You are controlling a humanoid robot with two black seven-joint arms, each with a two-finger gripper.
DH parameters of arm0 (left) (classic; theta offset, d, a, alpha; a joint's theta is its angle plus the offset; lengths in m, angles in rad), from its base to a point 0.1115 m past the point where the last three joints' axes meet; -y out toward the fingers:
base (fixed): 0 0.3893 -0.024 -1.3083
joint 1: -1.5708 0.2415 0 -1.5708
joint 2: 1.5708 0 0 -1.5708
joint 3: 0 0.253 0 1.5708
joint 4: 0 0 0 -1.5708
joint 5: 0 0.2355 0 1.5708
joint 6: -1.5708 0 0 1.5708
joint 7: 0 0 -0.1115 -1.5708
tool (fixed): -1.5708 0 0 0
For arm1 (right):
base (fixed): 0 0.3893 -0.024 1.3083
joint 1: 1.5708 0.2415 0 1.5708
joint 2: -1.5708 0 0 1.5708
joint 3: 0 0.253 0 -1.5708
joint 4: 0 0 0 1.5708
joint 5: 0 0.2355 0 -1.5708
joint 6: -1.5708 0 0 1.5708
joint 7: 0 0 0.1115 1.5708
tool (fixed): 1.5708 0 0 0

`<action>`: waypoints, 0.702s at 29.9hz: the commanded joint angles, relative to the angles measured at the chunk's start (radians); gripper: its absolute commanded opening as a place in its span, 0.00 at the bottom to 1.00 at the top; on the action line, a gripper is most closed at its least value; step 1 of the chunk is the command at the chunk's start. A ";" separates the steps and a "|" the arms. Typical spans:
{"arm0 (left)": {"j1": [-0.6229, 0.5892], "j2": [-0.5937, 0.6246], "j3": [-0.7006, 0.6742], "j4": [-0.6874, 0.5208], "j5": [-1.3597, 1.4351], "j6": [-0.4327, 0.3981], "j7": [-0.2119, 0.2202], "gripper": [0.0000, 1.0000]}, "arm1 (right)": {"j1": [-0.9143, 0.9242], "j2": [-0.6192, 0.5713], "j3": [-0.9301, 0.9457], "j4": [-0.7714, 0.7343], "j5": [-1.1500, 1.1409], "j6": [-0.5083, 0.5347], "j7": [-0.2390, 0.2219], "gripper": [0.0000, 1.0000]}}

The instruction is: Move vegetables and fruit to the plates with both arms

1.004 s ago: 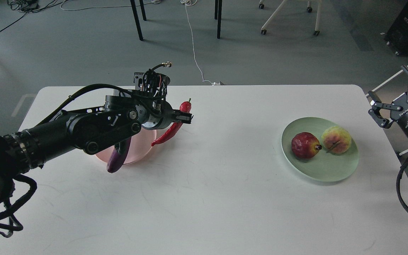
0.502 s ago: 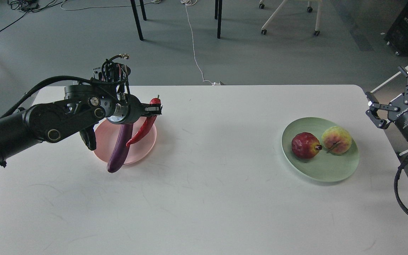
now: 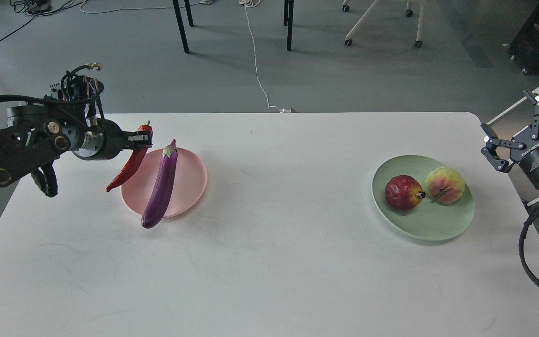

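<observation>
One white label, right end effector [image 3: 515, 124], illegible.

White lettering runs along the right gripper [image 3: 515, 122] body; it is too small and tilted to read, possibly a brand name.

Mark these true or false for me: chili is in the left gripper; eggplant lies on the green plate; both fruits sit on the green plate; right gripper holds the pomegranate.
1. The left gripper holds the chili. True.
2. The eggplant lies on the green plate. False: it lies on the pink plate, its lower end past the rim.
3. The pomegranate and yellow fruit sit on the green plate. True.
4. The right gripper holds the pomegranate. False: it is open and empty, off the table's right edge.
</observation>
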 commanded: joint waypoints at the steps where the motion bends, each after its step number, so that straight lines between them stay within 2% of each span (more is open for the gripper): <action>1: 0.037 0.004 0.001 0.000 0.009 0.037 -0.014 0.22 | 0.000 -0.002 0.000 0.000 0.000 0.000 0.000 0.95; 6: 0.058 -0.007 -0.003 -0.002 0.008 0.055 -0.014 0.31 | 0.000 -0.005 0.000 0.000 0.000 0.000 0.000 0.95; 7: 0.058 -0.008 -0.005 -0.002 0.006 0.063 -0.014 0.37 | 0.000 -0.005 0.000 0.000 0.000 0.000 0.000 0.95; 8: 0.058 -0.010 -0.008 -0.002 0.002 0.067 -0.015 0.48 | 0.000 -0.005 0.000 0.000 0.000 0.000 0.000 0.95; 9: 0.058 -0.008 -0.010 -0.002 0.000 0.067 -0.015 0.68 | 0.000 -0.005 0.000 0.000 0.000 0.000 0.000 0.95; 10: 0.058 -0.005 -0.010 -0.002 -0.001 0.064 -0.017 0.93 | 0.000 -0.005 0.000 0.000 0.000 0.000 0.000 0.95; 11: 0.057 -0.001 -0.013 -0.002 -0.006 0.060 -0.021 0.99 | 0.000 -0.005 0.000 0.000 0.000 0.000 0.000 0.95; 14: 0.054 0.004 -0.016 -0.002 -0.011 0.050 -0.030 1.00 | -0.001 -0.005 0.000 0.000 0.000 0.000 0.000 0.95; 16: 0.046 0.013 -0.017 0.001 -0.011 0.050 -0.052 1.00 | -0.003 -0.007 0.000 0.000 0.000 0.000 0.000 0.95; 19: 0.011 0.016 -0.071 0.035 -0.029 0.052 -0.136 1.00 | 0.003 -0.008 0.000 0.002 -0.002 0.000 0.000 0.96; 21: 0.002 0.004 -0.179 0.046 -0.111 0.053 -0.226 1.00 | 0.017 -0.005 0.002 0.002 -0.002 0.000 0.000 0.97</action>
